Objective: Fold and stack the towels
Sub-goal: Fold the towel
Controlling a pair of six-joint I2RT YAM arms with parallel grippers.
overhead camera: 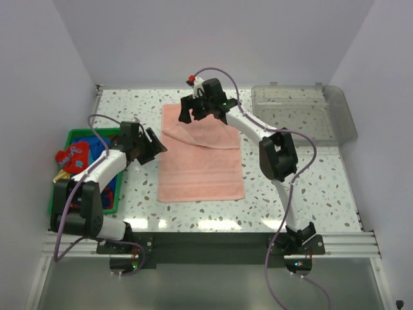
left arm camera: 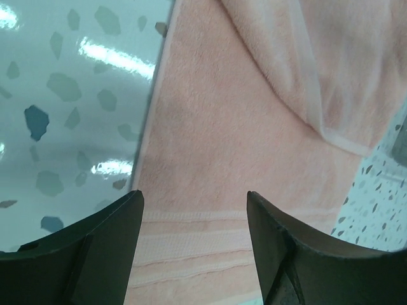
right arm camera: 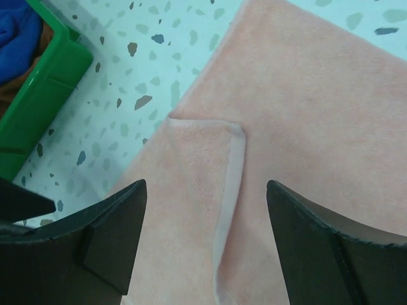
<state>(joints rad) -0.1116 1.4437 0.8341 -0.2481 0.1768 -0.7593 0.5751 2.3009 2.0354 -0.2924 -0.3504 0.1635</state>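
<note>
1. Lying at the middle of the worktop, the salmon pink towel was spread flat apart from its far end. There a flap was turned back over the cloth. Its long axis seemed to run from the worktop's near edge towards the far edge.
2. The right claw hung over the towel's far edge, directly above that flap, its jaws wide apart and clamped on nothing.
3. The left claw sat at the towel's left edge, about halfway along. Its jaws were likewise apart and empty, with the hem lying just beneath them.
4. Judged from this, the fold was only begun. The far edge lay right below the right claw, making that the nearer arm for the far corners, while the left looked better placed for the left hem.
5. Other towels, one royal blue and one blue with a red pattern, were bunched in the green basket at the near-left corner. A clear plastic tray stood at the far-right corner.
6. No brand, label or writing could be read anywhere.
</note>
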